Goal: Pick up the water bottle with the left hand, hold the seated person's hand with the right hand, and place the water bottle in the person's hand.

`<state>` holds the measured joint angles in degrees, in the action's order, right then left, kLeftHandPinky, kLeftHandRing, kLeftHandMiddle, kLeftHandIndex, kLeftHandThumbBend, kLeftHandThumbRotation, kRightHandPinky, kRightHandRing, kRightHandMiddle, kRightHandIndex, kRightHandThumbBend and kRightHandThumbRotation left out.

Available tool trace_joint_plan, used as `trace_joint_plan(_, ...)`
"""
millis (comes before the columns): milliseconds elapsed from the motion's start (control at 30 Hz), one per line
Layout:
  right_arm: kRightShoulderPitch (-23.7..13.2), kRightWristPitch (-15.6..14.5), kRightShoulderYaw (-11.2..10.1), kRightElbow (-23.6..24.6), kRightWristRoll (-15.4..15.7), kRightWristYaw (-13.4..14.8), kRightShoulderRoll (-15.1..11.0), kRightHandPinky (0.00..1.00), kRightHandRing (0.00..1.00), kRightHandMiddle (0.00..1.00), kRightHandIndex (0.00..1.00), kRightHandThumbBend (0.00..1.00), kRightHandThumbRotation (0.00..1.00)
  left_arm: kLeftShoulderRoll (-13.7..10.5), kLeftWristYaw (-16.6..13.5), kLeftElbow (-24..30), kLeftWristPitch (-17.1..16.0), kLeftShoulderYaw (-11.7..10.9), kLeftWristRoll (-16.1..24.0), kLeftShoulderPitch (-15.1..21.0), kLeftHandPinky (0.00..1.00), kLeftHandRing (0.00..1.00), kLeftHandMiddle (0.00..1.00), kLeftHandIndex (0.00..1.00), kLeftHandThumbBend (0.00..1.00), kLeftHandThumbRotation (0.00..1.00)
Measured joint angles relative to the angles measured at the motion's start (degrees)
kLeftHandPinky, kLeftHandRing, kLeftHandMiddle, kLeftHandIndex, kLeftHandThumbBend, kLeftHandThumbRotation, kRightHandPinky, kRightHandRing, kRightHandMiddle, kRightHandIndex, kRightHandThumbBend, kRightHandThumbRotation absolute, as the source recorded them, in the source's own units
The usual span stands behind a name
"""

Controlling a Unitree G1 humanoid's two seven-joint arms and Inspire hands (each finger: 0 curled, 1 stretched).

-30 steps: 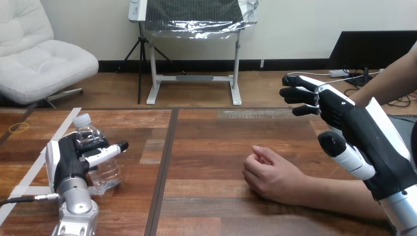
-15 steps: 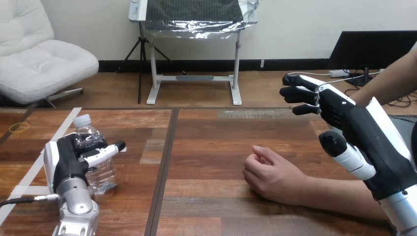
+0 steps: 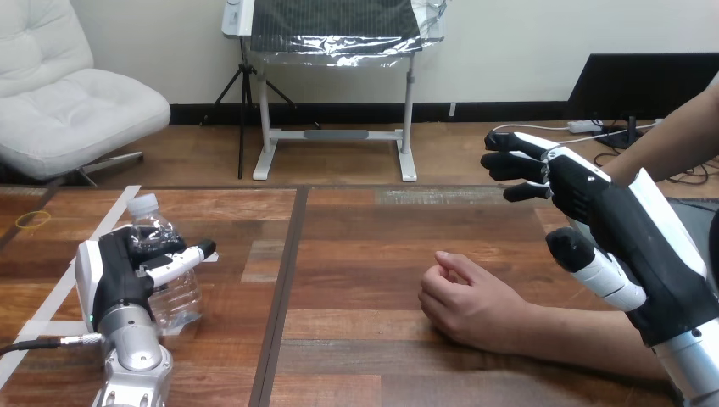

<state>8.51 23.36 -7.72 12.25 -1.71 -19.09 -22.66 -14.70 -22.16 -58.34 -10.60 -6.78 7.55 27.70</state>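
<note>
clear white-capped water bottle [image 3: 175,297] upright in curled left hand [image 3: 114,278], right hand [image 3: 623,222] loose-fingered

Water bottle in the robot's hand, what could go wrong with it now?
1. The left hand has its fingers curled round the clear water bottle; it might slip or crumple if squeezed wrongly.
2. The person's hand rests curled on the table, so there is no open palm for the bottle yet.
3. The right hand hangs open, apart from the person's hand; coming down, it could bump it rather than hold it.
</note>
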Motion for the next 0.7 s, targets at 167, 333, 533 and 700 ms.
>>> trace_joint_plan(167,-0.1,0.32,0.0,-0.88,1.16,0.29,-0.02,0.71,0.79,0.81,0.83,1.0,0.92,0.0,-0.04,1.4,-1.27,0.2,0.06,-0.93,0.34,0.4,0.44,0.45,0.68,0.0)
trace_joint_plan(333,-0.28,0.42,0.0,-2.21,3.71,0.7,-0.33,0.7,0.79,0.81,0.84,1.0,0.88,0.0,-0.04,4.16,-2.62,0.57,0.34,-2.45,0.34,0.4,0.44,0.45,0.68,0.0)
trace_joint_plan(533,-0.48,-0.12,0.0,-3.31,7.49,1.04,-1.14,0.68,0.78,0.81,0.84,1.0,0.83,0.0,-0.04,7.96,-3.13,1.14,1.06,-4.05,0.34,0.4,0.44,0.44,0.68,0.0)
trace_joint_plan(700,-0.77,-1.18,0.0,-3.74,10.75,1.05,-2.6,0.65,0.77,0.81,0.84,0.99,0.78,0.0,0.08,11.31,-3.46,1.45,1.67,-5.42,0.34,0.4,0.44,0.44,0.68,0.0)
